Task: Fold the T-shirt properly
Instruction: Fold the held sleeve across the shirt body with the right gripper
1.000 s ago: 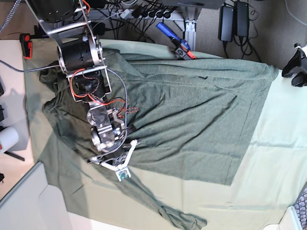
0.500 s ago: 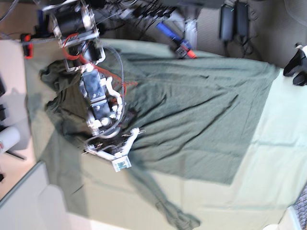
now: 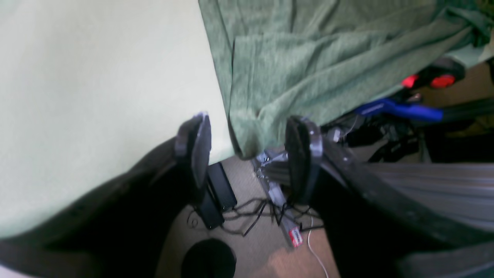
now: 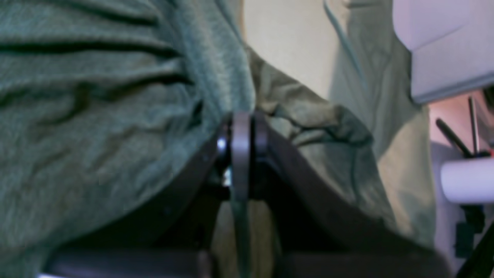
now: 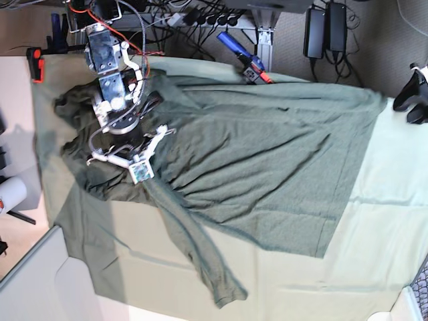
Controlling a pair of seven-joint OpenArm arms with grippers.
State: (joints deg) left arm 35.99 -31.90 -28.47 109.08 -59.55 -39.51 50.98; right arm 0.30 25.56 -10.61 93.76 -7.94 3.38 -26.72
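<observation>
The T-shirt point(image 5: 267, 154) lies spread and wrinkled over the pale green table cloth point(image 5: 388, 221). My right gripper point(image 5: 128, 164) is at the shirt's left part in the base view. In the right wrist view it point(image 4: 241, 123) is shut on a bunched fold of the T-shirt point(image 4: 96, 116). A long strip of shirt point(image 5: 207, 267) trails from it toward the near edge. My left gripper point(image 3: 249, 154) is open and empty beyond the table's edge, with a hanging shirt corner point(image 3: 247, 131) seen between its fingers point(image 3: 195, 150). The left arm point(image 5: 411, 90) shows at the right edge of the base view.
A blue clamp point(image 5: 241, 57) and a red clamp point(image 5: 37, 63) sit at the far table edge. Cables and black power bricks point(image 5: 324, 27) lie on the floor behind. A white roll point(image 5: 10, 194) and a white panel point(image 5: 33, 281) are at the left.
My right gripper has moved toward the far left with the fabric in it, dragging the trailing strip of shirt along. The left arm has not moved.
</observation>
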